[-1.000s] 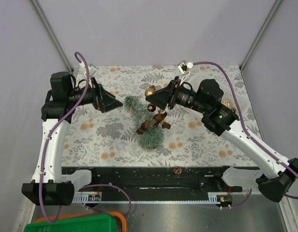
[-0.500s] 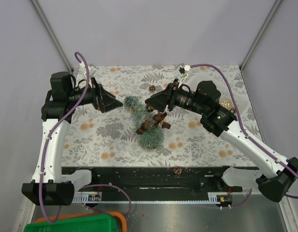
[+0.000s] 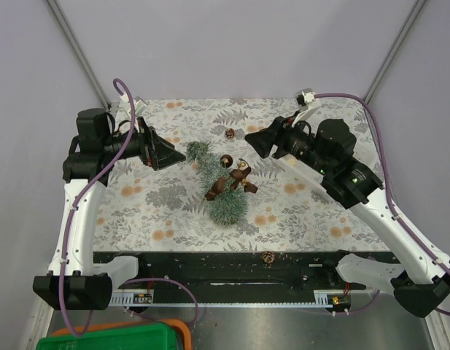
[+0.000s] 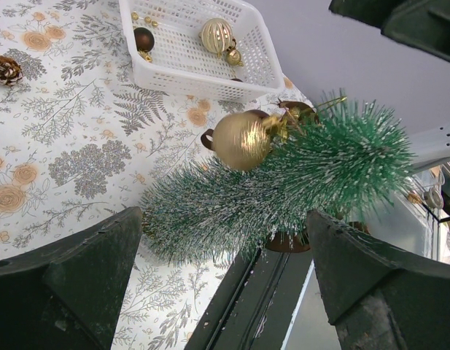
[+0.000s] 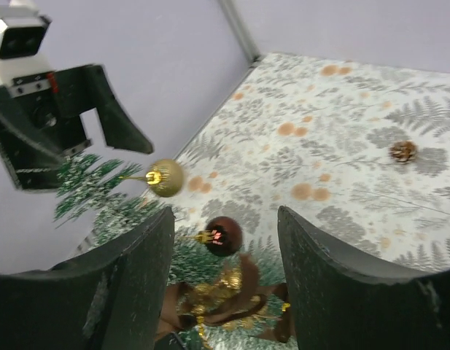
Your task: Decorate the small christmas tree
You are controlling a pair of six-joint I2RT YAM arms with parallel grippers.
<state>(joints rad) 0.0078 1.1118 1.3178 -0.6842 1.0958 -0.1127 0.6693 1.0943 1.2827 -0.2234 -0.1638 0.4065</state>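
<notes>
The small christmas tree (image 3: 219,191) leans with its tip toward my left gripper (image 3: 175,156), which is open, the tip just ahead of its jaws. In the left wrist view the tree (image 4: 297,189) carries a gold bauble (image 4: 241,141). My right gripper (image 3: 254,142) is open and empty, up and to the right of the tree. Its wrist view shows the gold bauble (image 5: 165,177), a brown bauble (image 5: 223,235) and a brown-gold ribbon bow (image 5: 225,299) on the tree (image 5: 101,197).
A white basket (image 4: 243,86) with several baubles stands beyond the tree in the left wrist view. One pine cone (image 3: 230,133) lies on the leaf-print cloth behind the tree, and another (image 3: 268,257) sits on the black front rail. A green bin (image 3: 115,339) is at the bottom left.
My right gripper brought the gold bauble down to the tree, let go and drew back up and to the right. The bauble now hangs on the tree. The left arm has not moved.
</notes>
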